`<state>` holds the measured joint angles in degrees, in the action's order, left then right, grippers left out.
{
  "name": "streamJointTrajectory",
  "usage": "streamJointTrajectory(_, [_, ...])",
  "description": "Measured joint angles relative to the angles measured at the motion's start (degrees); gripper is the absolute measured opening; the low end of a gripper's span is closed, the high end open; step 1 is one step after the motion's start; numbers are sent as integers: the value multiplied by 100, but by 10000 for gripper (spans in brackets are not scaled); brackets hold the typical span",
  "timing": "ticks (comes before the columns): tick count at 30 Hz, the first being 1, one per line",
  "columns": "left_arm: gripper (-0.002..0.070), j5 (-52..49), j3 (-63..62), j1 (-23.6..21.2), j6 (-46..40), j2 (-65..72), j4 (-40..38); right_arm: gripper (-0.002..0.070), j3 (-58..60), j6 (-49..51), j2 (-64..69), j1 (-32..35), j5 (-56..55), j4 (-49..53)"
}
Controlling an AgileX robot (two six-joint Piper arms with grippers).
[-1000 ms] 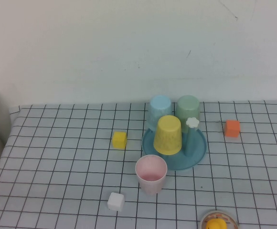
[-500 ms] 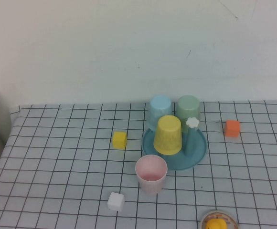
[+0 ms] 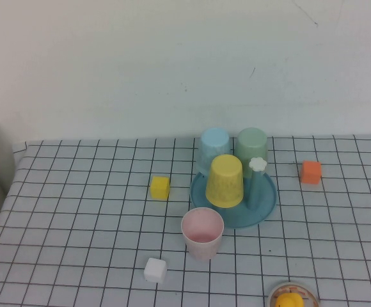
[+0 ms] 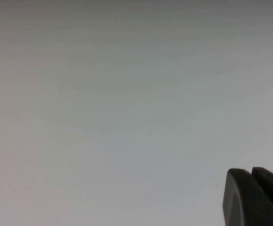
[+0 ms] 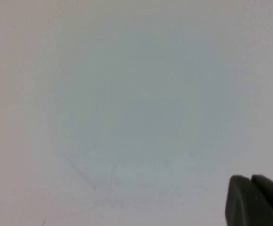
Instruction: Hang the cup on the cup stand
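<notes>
Nothing has moved. We see the gridded worktop, the round teal cup stand, then the smooth tapered pink cup upright just before it. Left pincer and right pincer face blank wall; we cannot tell their spread.

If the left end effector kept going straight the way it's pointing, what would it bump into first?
Probably just the blank pale wall. The left end effector shows only at its wrist view's edge, with plain wall ahead. How far off the wall is can't be told. The right end effector faces the same kind of blank surface.
</notes>
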<state>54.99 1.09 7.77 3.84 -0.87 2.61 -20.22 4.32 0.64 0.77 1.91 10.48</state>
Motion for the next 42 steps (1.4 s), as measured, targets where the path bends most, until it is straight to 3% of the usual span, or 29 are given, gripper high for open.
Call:
streamJointTrajectory(5, [-1, -54, 0, 0, 36, 0, 129, -1, -630, -477, 779, 0, 1662, -130])
streamJointTrajectory(10, [-1, -386, -41, 0, 173, 0, 119, -1, -990, -2567, 1632, 0, 2996, -1577])
streamJointTrajectory(13, [-1, -2020, -533, 0, 547, 0, 247, -1, -1151, -3991, 2271, 0, 3684, -2602])
streamJointTrajectory(19, [-1, -6115, -2091, 0, 710, 161, 182, -1, -1426, -5439, 3331, -14, 4023, -3998])
streamJointTrajectory(26, [-1, -8196, -2575, 0, 710, 1106, 325, -1, -2052, -5987, 4789, -156, 4746, -4241])
streamJointTrajectory(32, [-1, -8437, -2496, 0, 579, 1640, 325, -1, -2512, -6206, 6311, -962, 4689, -3957])
streamJointTrajectory(40, [-2, -8205, -2060, 0, 579, 1715, 67, 1, -2643, -5889, 8367, -2582, 3338, -3742])
streamJointTrajectory(42, [-2, -8142, -2010, 0, 579, 1715, 7, 31, -2798, -5518, 8869, -2872, 3007, -3768])
